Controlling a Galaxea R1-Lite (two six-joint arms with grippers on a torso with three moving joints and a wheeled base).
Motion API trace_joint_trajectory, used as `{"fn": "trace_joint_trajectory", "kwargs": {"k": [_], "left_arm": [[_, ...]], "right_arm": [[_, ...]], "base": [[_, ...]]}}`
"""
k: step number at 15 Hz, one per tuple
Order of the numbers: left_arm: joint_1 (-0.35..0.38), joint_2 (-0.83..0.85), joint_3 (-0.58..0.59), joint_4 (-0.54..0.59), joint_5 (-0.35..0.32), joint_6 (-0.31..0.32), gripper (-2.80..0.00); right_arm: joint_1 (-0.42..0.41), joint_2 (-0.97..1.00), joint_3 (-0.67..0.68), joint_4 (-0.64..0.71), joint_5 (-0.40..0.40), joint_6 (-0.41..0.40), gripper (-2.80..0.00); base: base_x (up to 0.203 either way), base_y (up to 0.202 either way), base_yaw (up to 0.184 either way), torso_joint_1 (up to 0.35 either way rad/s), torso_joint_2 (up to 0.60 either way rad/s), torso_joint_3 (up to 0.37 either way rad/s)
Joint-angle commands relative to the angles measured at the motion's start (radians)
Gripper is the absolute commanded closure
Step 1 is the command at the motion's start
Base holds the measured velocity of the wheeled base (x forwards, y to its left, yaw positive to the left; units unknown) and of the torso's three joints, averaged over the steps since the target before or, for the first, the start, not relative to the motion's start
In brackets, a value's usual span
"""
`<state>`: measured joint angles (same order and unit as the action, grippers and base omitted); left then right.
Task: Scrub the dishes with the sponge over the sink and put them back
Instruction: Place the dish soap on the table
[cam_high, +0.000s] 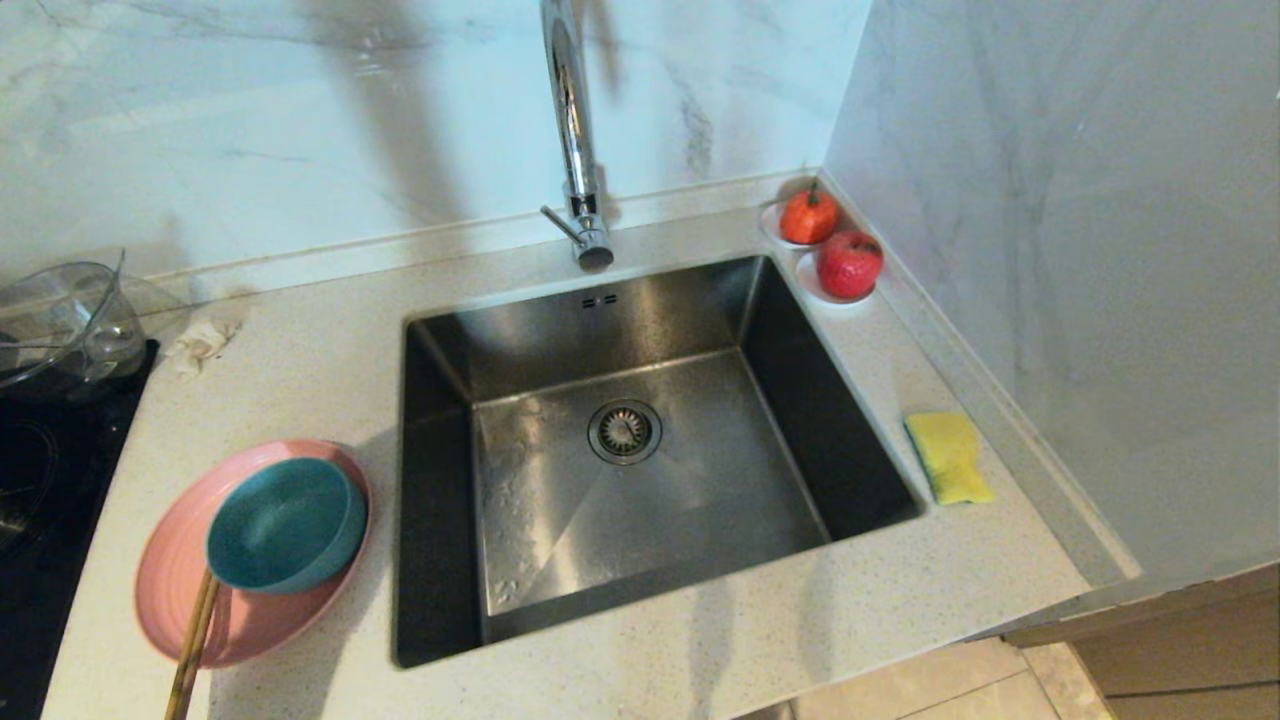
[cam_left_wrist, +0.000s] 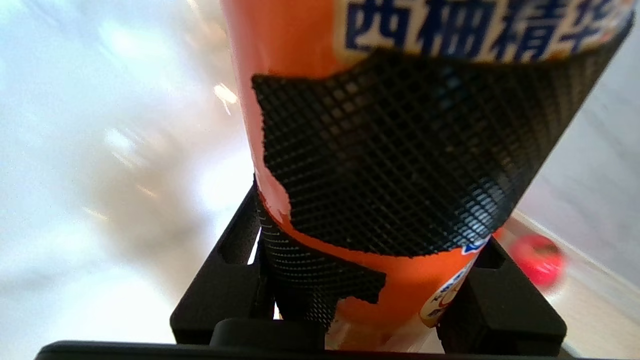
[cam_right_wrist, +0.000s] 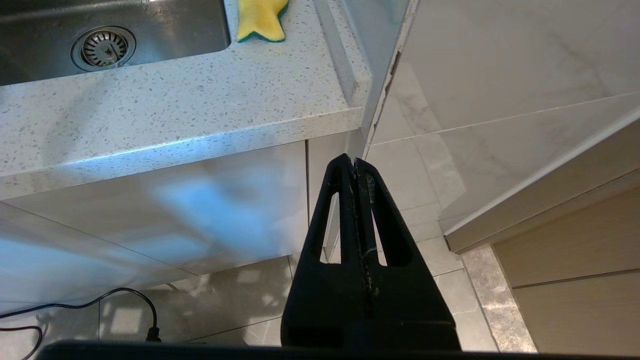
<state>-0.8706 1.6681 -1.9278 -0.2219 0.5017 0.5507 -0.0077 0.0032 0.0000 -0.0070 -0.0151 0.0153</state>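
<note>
While your left gripper clamps an orange bottle, the sponge lies on the surface at the sink's 3 o'clock; your right gripper, closed and empty, hangs below the surface edge.

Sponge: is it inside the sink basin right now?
No, the sponge lies on the countertop beside the right edge of the sink, outside the basin.

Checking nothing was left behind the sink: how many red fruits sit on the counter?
2: an orange-red one in the back right corner, a redder one just in front, both on small white dishes. None seem hidden.
</note>
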Motion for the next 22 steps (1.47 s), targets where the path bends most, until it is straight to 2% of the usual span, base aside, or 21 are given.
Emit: {"fn": "trace_joint_trajectory", "kwargs": {"k": [1,3,6,7,8,9,11,12,14,16,18,20,22], "left_arm": [[0.146,-0.117,0.031,0.171,-0.16,-0.164,0.0],[0.292,-0.201,0.121,0.24,-0.266,-0.216,0.0],[0.509,-0.323,0.264,0.269,-0.44,-0.3,0.0],[0.575,-0.36,0.301,0.271,-0.506,-0.361,0.0],[0.623,-0.387,0.336,0.269,-0.553,-0.46,0.0],[0.661,-0.398,0.359,0.262,-0.57,-0.533,0.0],[0.763,-0.402,0.393,0.215,-0.557,-0.588,0.0],[0.815,-0.4,0.439,0.146,-0.534,-0.595,0.0],[0.85,-0.397,0.564,-0.048,-0.459,-0.594,0.0],[0.877,-0.39,0.669,-0.168,-0.377,-0.591,0.0],[0.938,-0.35,0.736,-0.196,-0.311,-0.588,0.0],[0.978,-0.303,0.773,-0.218,-0.278,-0.594,0.0],[0.988,-0.245,0.81,-0.318,-0.223,-0.603,0.0]], "right_arm": [[0.0,0.0,0.0,0.0,0.0,0.0,0.0],[0.0,0.0,0.0,-0.001,0.0,0.0,0.0],[0.0,0.0,0.0,-0.001,0.0,0.0,0.0],[0.0,0.0,0.0,-0.001,0.0,0.0,0.0],[0.0,0.0,0.0,0.001,0.0,0.0,0.0],[0.0,0.0,0.0,-0.001,0.0,0.0,0.0],[0.0,0.0,0.0,0.001,0.0,0.0,0.0],[0.0,0.0,0.0,0.0,0.0,0.0,0.0],[0.0,0.0,0.0,0.001,0.0,0.0,0.0],[0.0,0.0,0.0,-0.001,0.0,0.0,0.0],[0.0,0.0,0.0,-0.001,0.0,0.0,0.0],[0.0,0.0,0.0,-0.001,0.0,0.0,0.0],[0.0,0.0,0.0,-0.001,0.0,0.0,0.0]], "base": [[0.0,0.0,0.0,0.0,0.0,0.0],[0.0,0.0,0.0,0.0,0.0,0.0],[0.0,0.0,0.0,0.0,0.0,0.0],[0.0,0.0,0.0,0.0,0.0,0.0],[0.0,0.0,0.0,0.0,0.0,0.0],[0.0,0.0,0.0,0.0,0.0,0.0],[0.0,0.0,0.0,0.0,0.0,0.0],[0.0,0.0,0.0,0.0,0.0,0.0],[0.0,0.0,0.0,0.0,0.0,0.0],[0.0,0.0,0.0,0.0,0.0,0.0],[0.0,0.0,0.0,0.0,0.0,0.0],[0.0,0.0,0.0,0.0,0.0,0.0],[0.0,0.0,0.0,0.0,0.0,0.0]]}}
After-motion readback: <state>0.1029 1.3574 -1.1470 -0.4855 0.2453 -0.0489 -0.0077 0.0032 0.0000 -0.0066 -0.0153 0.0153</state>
